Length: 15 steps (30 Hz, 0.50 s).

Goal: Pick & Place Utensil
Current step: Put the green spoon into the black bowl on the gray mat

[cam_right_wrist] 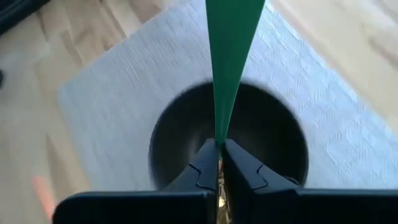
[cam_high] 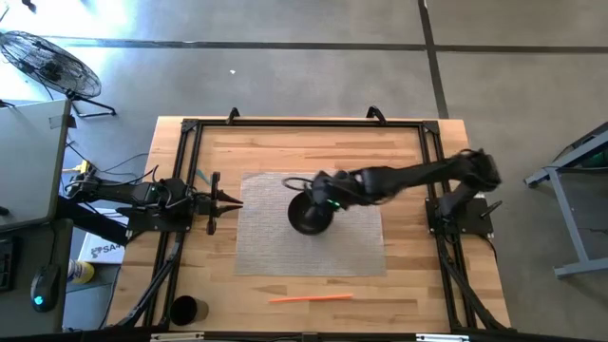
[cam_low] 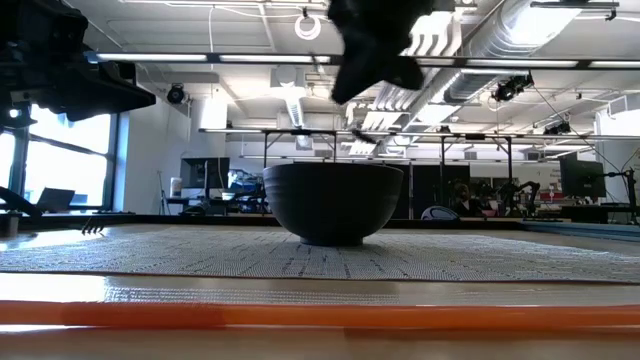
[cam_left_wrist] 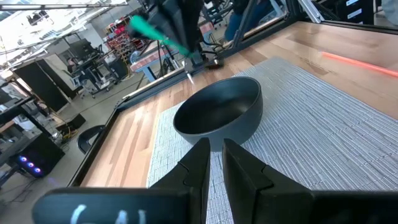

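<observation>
A green-handled utensil [cam_right_wrist: 227,56] is lifted over the dark bowl [cam_high: 311,215], held by my right gripper [cam_right_wrist: 219,144], which is shut on it. The bowl stands on the grey mat [cam_high: 275,247]. In the left wrist view the green handle [cam_left_wrist: 152,30] slants up and away from the right gripper [cam_left_wrist: 186,56], and a thin metal tip [cam_left_wrist: 190,76] points down near the bowl's [cam_left_wrist: 217,115] far rim. An orange utensil [cam_high: 311,297] lies flat on the wood near the table's near edge. My left gripper [cam_high: 231,201] waits shut at the mat's left edge. My right gripper pinches the green utensil between its two fingers at the narrow end of the handle [cam_right_wrist: 218,138]. The fingers come from above, slanting down over the bowl. The handle runs on past the fingertips and widens. The utensil is lifted clear, tilted, above the bowl's opening.
A black cup [cam_high: 183,310] stands at the table's near-left corner. Black frame rails [cam_high: 190,171] run along the table's left, far and right sides. The mat around the bowl is bare, and bare wood lies between the mat and the orange utensil.
</observation>
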Each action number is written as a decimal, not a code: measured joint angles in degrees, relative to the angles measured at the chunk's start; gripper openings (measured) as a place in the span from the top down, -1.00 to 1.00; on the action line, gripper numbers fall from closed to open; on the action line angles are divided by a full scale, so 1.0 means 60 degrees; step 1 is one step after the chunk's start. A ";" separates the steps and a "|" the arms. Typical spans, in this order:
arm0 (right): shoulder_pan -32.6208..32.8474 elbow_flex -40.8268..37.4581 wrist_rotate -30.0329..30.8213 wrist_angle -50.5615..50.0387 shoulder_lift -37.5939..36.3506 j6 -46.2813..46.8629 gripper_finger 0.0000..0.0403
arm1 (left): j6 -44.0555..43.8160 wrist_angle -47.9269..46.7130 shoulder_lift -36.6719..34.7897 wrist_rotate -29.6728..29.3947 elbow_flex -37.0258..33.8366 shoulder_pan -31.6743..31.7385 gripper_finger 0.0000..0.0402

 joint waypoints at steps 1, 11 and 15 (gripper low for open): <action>-0.0131 0.0307 -0.0123 -0.0010 0.0312 -0.0296 0.98 | -0.0001 0.0000 0.0003 0.0001 0.0000 0.0003 0.80; -0.0596 0.1558 -0.0719 -0.0639 0.2277 -0.1362 0.97 | 0.0001 0.0000 0.0002 0.0001 0.0000 0.0003 0.80; -0.0593 0.1116 -0.0686 -0.0437 0.2287 -0.1307 0.96 | -0.0001 0.0000 0.0001 0.0002 0.0000 0.0003 0.80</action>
